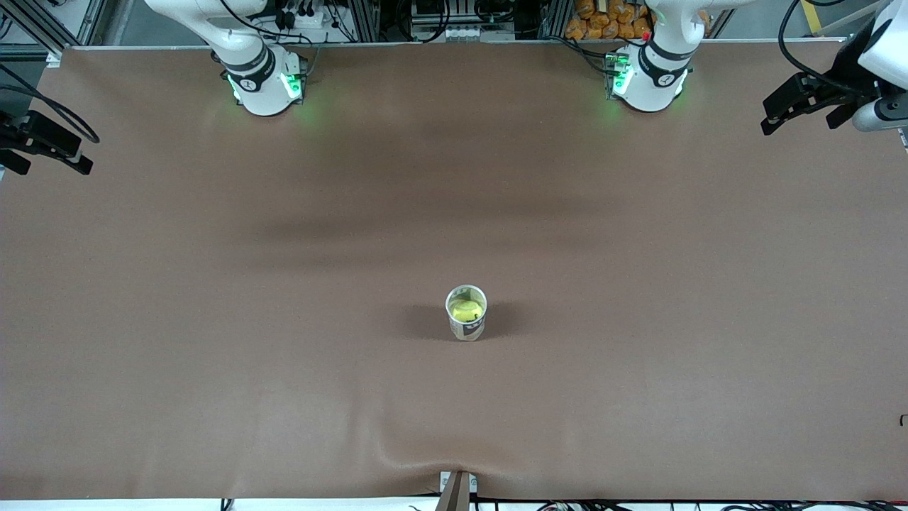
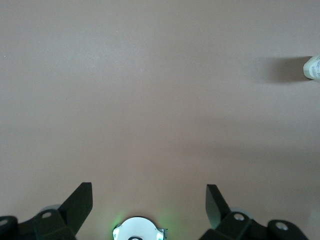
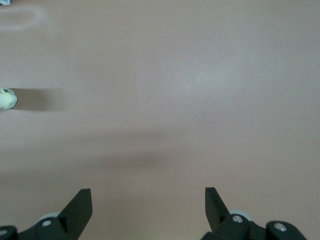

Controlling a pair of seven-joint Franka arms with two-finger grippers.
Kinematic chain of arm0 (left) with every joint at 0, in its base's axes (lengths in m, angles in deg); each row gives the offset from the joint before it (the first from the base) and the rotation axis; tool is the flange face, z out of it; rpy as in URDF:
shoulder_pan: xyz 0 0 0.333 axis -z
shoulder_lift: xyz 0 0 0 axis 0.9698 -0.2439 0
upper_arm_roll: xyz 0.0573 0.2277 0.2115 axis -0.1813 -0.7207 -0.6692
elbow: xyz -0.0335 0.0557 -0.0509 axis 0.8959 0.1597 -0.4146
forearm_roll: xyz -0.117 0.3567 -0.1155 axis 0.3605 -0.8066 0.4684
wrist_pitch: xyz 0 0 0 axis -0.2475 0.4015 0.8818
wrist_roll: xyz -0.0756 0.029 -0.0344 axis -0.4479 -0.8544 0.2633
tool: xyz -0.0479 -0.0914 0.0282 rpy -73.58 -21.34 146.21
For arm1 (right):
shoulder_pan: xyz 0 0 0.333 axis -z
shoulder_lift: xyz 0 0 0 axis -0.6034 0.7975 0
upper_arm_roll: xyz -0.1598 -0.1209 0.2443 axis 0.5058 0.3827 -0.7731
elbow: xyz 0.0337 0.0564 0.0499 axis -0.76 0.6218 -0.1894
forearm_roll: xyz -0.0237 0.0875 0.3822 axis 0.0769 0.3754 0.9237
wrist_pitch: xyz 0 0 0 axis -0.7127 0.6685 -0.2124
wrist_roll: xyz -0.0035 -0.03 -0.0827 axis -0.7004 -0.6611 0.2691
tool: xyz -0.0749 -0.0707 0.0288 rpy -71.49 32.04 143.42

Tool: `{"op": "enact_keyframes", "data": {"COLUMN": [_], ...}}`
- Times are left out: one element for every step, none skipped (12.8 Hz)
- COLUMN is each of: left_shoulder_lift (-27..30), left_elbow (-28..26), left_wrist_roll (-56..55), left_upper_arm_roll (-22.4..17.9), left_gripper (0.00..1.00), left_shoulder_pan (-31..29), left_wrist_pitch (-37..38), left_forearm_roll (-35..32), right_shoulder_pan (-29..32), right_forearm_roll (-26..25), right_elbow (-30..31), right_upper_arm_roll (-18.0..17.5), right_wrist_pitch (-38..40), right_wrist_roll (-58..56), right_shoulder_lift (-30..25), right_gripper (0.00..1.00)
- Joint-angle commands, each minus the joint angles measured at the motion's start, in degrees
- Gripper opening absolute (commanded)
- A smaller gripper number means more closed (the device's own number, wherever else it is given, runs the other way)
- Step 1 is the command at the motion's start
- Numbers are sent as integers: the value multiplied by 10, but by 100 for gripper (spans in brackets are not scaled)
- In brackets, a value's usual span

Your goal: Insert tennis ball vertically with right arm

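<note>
right gripper (image 3: 148, 210): raised at its own end of the table (image 1: 213, 319), fingers apart, empty | tennis ball (image 1: 466, 309): inside upright can (image 1: 466, 314), mid-table | left gripper (image 2: 149, 210): raised at its own end, fingers apart, empty

I see both my arms pulled back and waiting, each at its own end of the table. My right gripper (image 3: 148, 210) hangs up high with its two fingers wide apart, holding nothing. My left gripper (image 2: 149, 207) hangs up high too, fingers wide apart and bare.
</note>
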Motion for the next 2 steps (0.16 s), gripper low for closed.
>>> {"op": "enact_keyframes", "data": {"left_shoulder_lift": [1,0], "left_elbow": [9,9], "left_wrist_roll": [9,9], "left_upper_arm_roll": [-2,-2], "left_gripper": [100,100], "left_shoulder_pan": [-1,-1], "left_wrist_pitch": [11,11], "left_forearm_roll": [7,7], "right_shoulder_pan": [5,5], "right_forearm_roll": [-1,-1], "right_elbow": [-8,-8], "right_upper_arm_roll": [-2,-2], "right_wrist_pitch": [5,4], "right_wrist_roll": [5,5], "right_shoulder_lift": [2,2], "right_gripper": [100,100]}}
